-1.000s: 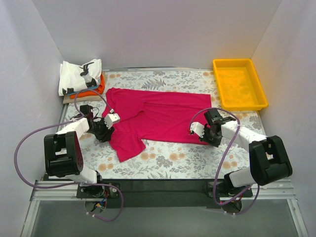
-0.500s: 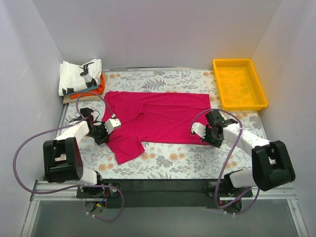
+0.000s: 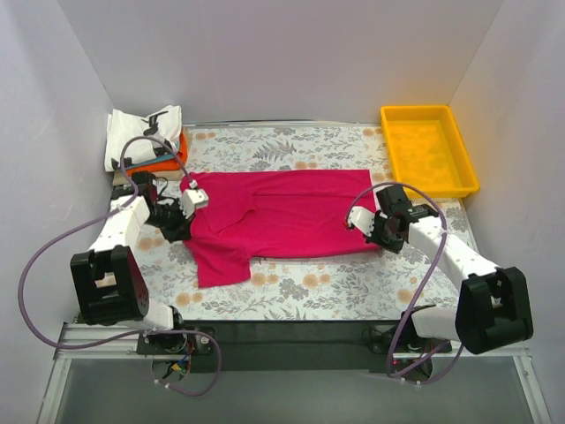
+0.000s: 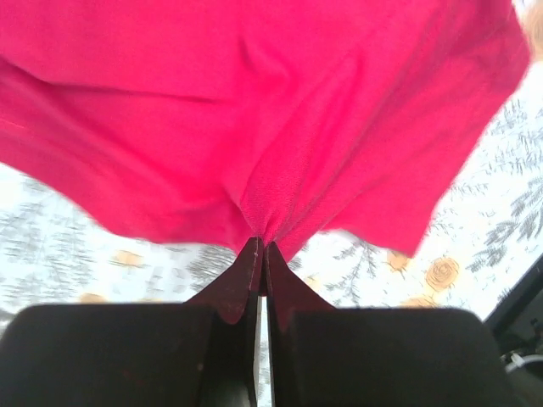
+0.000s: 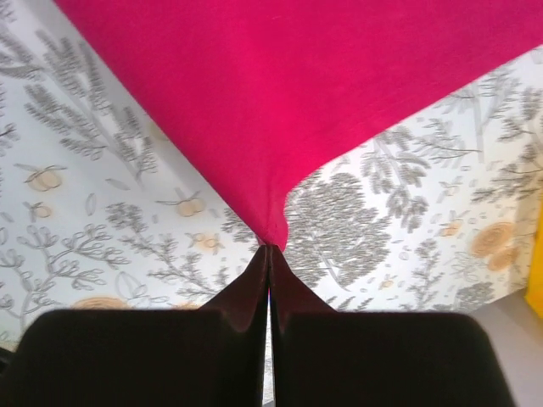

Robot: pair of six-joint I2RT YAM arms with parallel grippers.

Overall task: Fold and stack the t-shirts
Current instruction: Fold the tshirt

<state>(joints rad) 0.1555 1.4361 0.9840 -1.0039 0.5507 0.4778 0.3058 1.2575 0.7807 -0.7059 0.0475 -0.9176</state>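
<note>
pinched at both ends

left gripper point(image 4: 259, 248) clamped on a bunched edge, seemingly the shoulder; right gripper point(image 5: 270, 248) clamped on a hem corner. magenta t-shirt point(image 3: 282, 212) lies spread on the floral table point(image 3: 300, 291). light, limp cloth: it should sag between grips, so corners suit.

white arm links point(image 3: 119, 231), black joint housings point(image 3: 106, 284), looping purple cables point(image 3: 393, 185), black gripper fingers point(image 4: 239, 281)
</note>
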